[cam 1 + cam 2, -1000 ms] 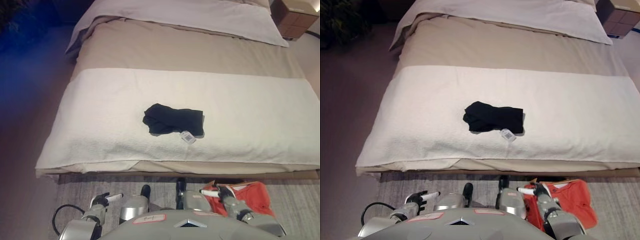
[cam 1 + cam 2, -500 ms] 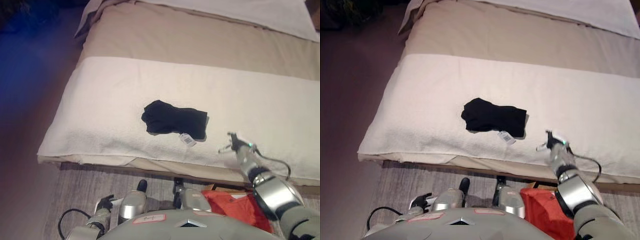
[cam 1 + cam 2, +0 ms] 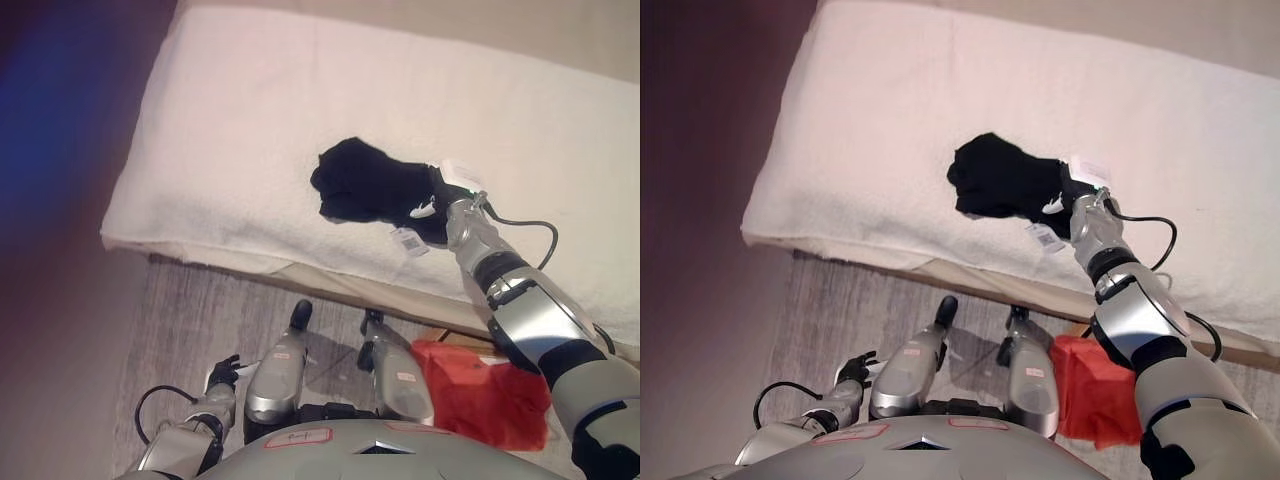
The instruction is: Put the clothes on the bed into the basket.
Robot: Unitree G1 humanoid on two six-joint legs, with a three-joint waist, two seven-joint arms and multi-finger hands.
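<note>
While the left hand [image 3: 852, 372] is hanging low over the grey rug [image 3: 830, 310] with its fingers loosely straight and nothing in them, the black garment [image 3: 372, 187] is lying crumpled on the white blanket [image 3: 230, 130] near the bed's front edge. The right hand [image 3: 443, 196] is resting against the garment's right end, just above its white tag [image 3: 408, 241]; whether its fingers are gripping the cloth cannot be told. An orange-red basket [image 3: 470, 392] is sitting on the floor below that arm.

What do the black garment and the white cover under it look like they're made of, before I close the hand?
Black garment: soft matte fabric, probably knit; it bunches in folds and carries a small tag. White cover: looks like nubby terry or textured cotton, with a fine pebbled surface. The right hand is at the garment's right end.
</note>
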